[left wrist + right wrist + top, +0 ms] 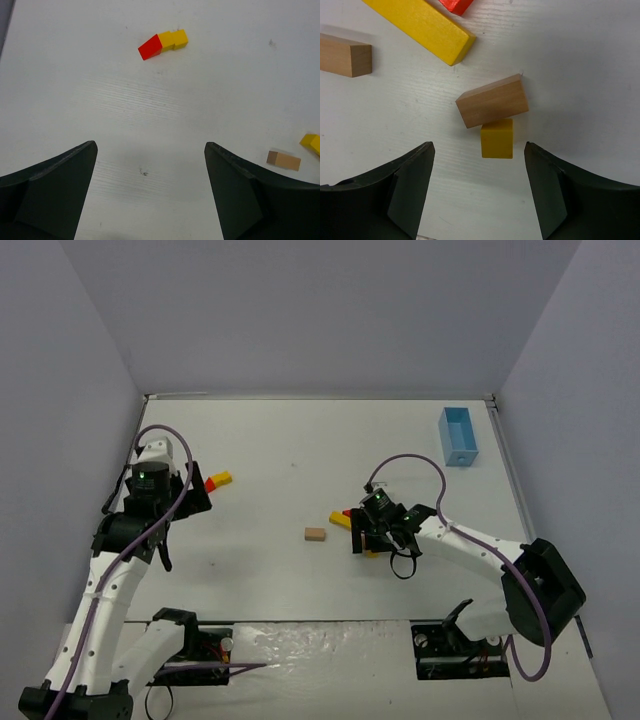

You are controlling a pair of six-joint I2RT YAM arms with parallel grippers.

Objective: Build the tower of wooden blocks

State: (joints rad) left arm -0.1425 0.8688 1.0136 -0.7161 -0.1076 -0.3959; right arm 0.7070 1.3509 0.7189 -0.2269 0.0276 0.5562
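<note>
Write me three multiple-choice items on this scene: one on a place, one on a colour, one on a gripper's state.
1. Where on the table is the blue box?
A. near the far right corner
B. beside the left arm's base
C. dead centre

2. What colour is the small cube nearest the right gripper?
A. red
B. blue
C. yellow

3. How is the left gripper?
A. shut on a block
B. open, holding nothing
C. shut, empty

Answers:
1 A: the top view shows the box by the far right edge.
2 C: the right wrist view shows a yellow cube between the open fingers.
3 B: its fingers stand wide apart with only bare table between them.
</note>
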